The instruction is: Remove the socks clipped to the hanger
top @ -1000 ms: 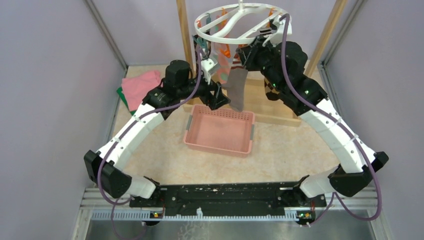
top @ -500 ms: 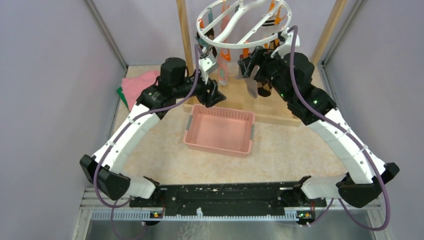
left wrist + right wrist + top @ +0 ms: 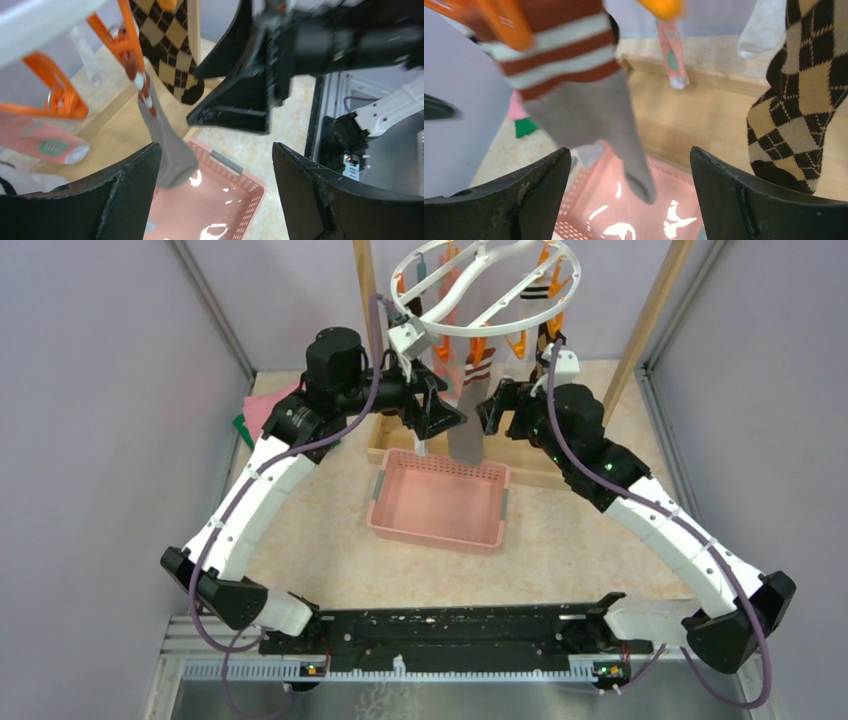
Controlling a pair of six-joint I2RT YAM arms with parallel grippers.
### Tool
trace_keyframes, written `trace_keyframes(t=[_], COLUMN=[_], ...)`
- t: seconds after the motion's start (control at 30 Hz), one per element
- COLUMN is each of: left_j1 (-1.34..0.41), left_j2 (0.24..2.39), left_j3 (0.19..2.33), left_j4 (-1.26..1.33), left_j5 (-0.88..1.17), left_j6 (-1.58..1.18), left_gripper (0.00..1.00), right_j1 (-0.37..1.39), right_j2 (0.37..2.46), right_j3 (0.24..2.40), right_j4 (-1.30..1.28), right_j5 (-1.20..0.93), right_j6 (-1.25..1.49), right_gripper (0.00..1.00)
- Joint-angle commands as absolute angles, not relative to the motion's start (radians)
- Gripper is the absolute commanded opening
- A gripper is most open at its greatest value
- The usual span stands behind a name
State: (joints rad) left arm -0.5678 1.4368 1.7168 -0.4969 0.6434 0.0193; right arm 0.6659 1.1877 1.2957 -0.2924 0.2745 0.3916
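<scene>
jaws stand wide and empty on both tools. straight ahead of the right tool [image 3: 630,150] hangs a grey sock [image 3: 594,115], long axis vertical, striped cuff in an orange clip [image 3: 499,20] under the hanger [image 3: 482,254]; the left tool [image 3: 216,146] sees it off-centre, leftward.

The left gripper [image 3: 216,150] and the right gripper [image 3: 630,151] face each other closely, and only the grey striped-cuff sock [image 3: 589,107] hangs in the gap between them. An argyle sock [image 3: 796,115] hangs just beyond one finger of the right gripper. Above both grippers the hanger [image 3: 440,327] and its orange clips [image 3: 62,102] bar the way. Below them the air is free down to the pink basket [image 3: 436,530].
</scene>
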Motion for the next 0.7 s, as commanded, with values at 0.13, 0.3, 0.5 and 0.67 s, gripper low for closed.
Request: trace_keyframes(t=[0.13, 0.3, 0.5, 0.67], left_j1=[-0.563, -0.563, -0.551, -0.537], left_j2=[1.456, 1.48, 1.533, 1.511], left_j3=[1.77, 1.786, 1.843, 1.824], left_j4=[-0.355, -0.272, -0.28, -0.253], left_j5=[0.741, 0.767, 0.759, 0.704], left_j6=[-0.154, -0.217, -0.273, -0.246], left_gripper=[0.9, 0.91, 0.92, 0.92], right_j1=[0.546, 0.545, 0.544, 0.544], right_j2=[1.191, 1.264, 1.277, 1.217], right_j3=[1.149, 1.152, 1.163, 1.112], right_j4=[0.015, 0.122, 0.136, 0.157], right_j5=[-0.142, -0.303, -0.309, -0.277], right_j6=[0.313, 0.253, 0.243, 0.259], right_gripper=[0.89, 0.87, 0.46, 0.16])
